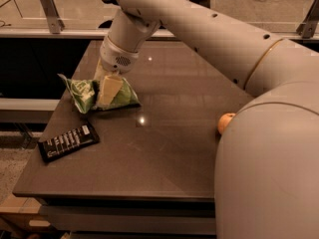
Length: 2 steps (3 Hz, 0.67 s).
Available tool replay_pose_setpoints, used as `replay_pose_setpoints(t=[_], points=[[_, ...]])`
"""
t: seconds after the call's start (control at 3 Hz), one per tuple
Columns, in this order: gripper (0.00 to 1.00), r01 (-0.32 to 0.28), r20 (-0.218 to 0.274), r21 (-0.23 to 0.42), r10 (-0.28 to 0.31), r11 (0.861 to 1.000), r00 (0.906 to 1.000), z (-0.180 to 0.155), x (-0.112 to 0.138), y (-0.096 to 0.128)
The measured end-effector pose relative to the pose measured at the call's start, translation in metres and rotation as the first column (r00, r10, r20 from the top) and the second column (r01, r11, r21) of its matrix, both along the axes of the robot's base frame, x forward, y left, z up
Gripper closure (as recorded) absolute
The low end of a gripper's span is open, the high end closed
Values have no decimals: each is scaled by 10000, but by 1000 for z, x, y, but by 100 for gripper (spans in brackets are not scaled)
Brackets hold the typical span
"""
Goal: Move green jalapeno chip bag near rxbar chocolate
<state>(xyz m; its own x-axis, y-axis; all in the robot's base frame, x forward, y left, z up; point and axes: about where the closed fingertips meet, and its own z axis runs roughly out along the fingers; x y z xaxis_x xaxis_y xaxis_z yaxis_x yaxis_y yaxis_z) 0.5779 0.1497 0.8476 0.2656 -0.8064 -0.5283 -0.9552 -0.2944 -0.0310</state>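
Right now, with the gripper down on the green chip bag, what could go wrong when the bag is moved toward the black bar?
1. The rxbar chocolate lies close to the table's front-left edge; a bag dragged into it might push it off.
2. The green jalapeno chip bag looks crinkly, so it may slip away from the gripper.
3. A small orange object sits right beside the arm's large body, which could knock it.

Smooth off-white tubular arm (209,34), small dark screw holes (thin gold ring at one joint), perforated wrist grille; cream gripper (108,89) low over the left of the worktop (164,143).
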Motion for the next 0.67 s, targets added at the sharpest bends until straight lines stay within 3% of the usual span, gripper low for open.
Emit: replay_pose_setpoints(t=[0.33,0.67], points=[[0,-24,-19,-5,24,10000,10000,-1,0,1],[0,-25,-20,-5,25,10000,10000,-2,0,2]])
